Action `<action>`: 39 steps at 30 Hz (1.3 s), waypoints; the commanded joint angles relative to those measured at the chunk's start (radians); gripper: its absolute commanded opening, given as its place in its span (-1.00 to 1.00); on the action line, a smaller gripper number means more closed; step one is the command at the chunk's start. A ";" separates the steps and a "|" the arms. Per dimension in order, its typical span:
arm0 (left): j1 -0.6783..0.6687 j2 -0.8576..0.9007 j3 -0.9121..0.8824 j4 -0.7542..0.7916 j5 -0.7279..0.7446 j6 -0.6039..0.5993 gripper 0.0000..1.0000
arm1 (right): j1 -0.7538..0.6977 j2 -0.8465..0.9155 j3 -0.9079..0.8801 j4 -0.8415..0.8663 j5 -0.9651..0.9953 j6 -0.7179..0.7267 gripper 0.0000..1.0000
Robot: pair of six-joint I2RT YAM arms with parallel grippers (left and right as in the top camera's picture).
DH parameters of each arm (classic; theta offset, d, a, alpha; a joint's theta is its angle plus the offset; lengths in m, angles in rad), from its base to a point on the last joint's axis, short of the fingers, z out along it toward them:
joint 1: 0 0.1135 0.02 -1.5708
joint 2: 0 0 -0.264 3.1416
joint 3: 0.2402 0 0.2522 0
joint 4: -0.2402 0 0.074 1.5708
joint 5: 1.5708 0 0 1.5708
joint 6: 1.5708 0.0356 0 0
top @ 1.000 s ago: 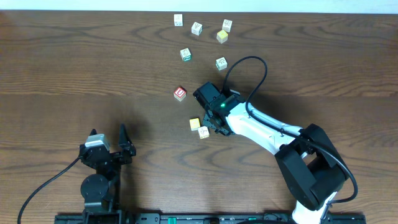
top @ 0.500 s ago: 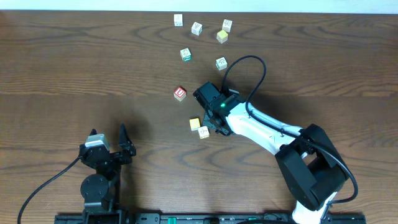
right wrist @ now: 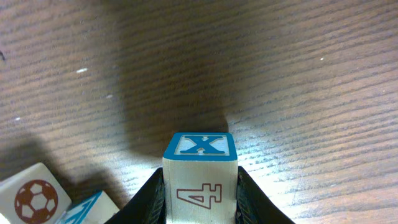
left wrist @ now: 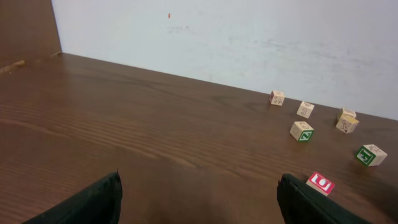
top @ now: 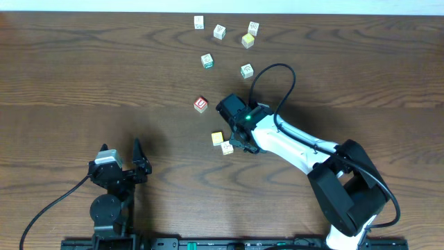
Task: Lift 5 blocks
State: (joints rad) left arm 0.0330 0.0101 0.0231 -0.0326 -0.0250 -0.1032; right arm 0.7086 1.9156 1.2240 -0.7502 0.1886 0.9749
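Observation:
My right gripper [right wrist: 200,186] is shut on a pale block [right wrist: 200,148] with a blue X on top and a red 4 on its side. From overhead the right gripper [top: 239,141] covers that block. Just left of it lie a yellow block [top: 217,137] and a pale block [top: 227,147]. In the right wrist view a football-print block [right wrist: 31,199] lies at lower left. A red block [top: 200,104] lies farther up and shows at the right edge of the left wrist view [left wrist: 321,183]. My left gripper [top: 121,158] [left wrist: 199,199] stands open over bare wood, far from the blocks.
Several more blocks lie scattered near the table's far edge, among them a yellow one [top: 248,40] and a green-printed one [top: 207,61]. A white wall [left wrist: 249,37] rises behind the table. The right arm's black cable [top: 277,69] arcs above its wrist.
The right gripper's jaws have closed onto the blue X block and the wrist has shifted slightly toward the near edge. The left arm has not moved.

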 commanded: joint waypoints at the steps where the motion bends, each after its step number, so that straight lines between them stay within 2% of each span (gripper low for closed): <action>1: 0.006 -0.006 -0.019 -0.039 -0.009 0.010 0.61 | 0.042 0.009 -0.010 -0.010 -0.002 -0.028 -0.57; 6: 0.006 -0.006 -0.019 -0.039 -0.009 0.010 0.60 | 0.076 0.009 -0.010 -0.003 0.011 -0.030 -0.45; 10: 0.006 -0.006 -0.019 -0.039 -0.009 0.010 0.60 | 0.084 0.009 -0.010 -0.002 0.039 -0.030 -0.25; 14: 0.006 -0.006 -0.019 -0.039 -0.009 0.010 0.60 | 0.083 0.009 -0.010 -0.002 0.042 -0.030 0.14; 16: 0.006 -0.006 -0.019 -0.039 -0.009 0.010 0.61 | 0.083 0.009 -0.010 -0.002 0.054 -0.030 0.25; 27: 0.006 -0.006 -0.019 -0.039 -0.009 0.010 0.61 | 0.072 0.009 -0.009 0.003 0.107 -0.050 0.30; 34: 0.006 -0.006 -0.019 -0.039 -0.009 0.010 0.60 | 0.013 0.009 0.013 0.070 0.072 -0.192 0.33; 35: 0.006 -0.006 -0.019 -0.039 -0.009 0.010 0.60 | 0.001 0.009 0.024 0.078 0.055 -0.224 0.36; 39: 0.006 -0.006 -0.019 -0.039 -0.009 0.010 0.60 | -0.066 0.009 0.091 0.114 -0.042 -0.377 0.72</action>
State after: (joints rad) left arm 0.0330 0.0101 0.0231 -0.0322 -0.0246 -0.1032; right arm 0.6975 1.9171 1.2446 -0.6575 0.2173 0.7570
